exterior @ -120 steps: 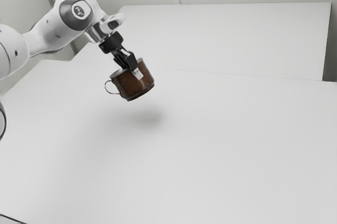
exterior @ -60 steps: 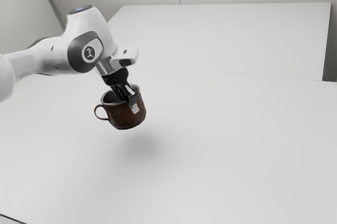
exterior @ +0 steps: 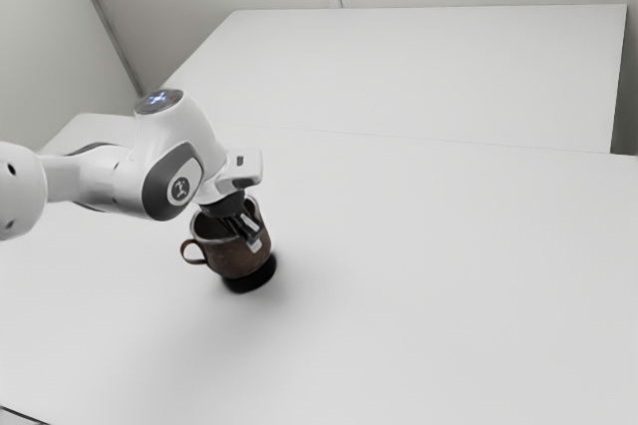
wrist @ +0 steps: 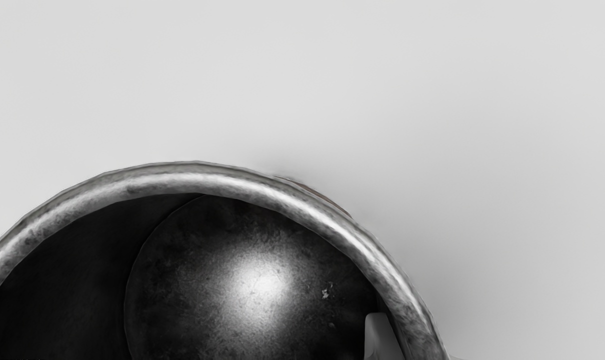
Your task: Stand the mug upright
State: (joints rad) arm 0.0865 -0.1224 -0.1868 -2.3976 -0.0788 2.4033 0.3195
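The brown metal mug [exterior: 231, 256] is nearly upright with a slight tilt in the exterior view, its handle toward that view's left and a dark shadow right beneath its base. My gripper [exterior: 254, 237] is shut on the mug's wall, one finger inside the rim and the other outside. In the wrist view, the rim of the mug [wrist: 197, 177] curves around its dark inside, and my gripper [wrist: 407, 345] pinches the wall there, the inner finger lying against it. Whether the base touches the table cannot be told.
The white table [exterior: 429, 275] stretches around the mug. Behind it stands another pale surface [exterior: 429, 66], with a wall beyond. A dark edge crosses the near corner at the exterior view's left.
My hand has come down toward the table with the mug held. The mug has turned from a strong tilt to almost upright, and its shadow has drawn close beneath it.
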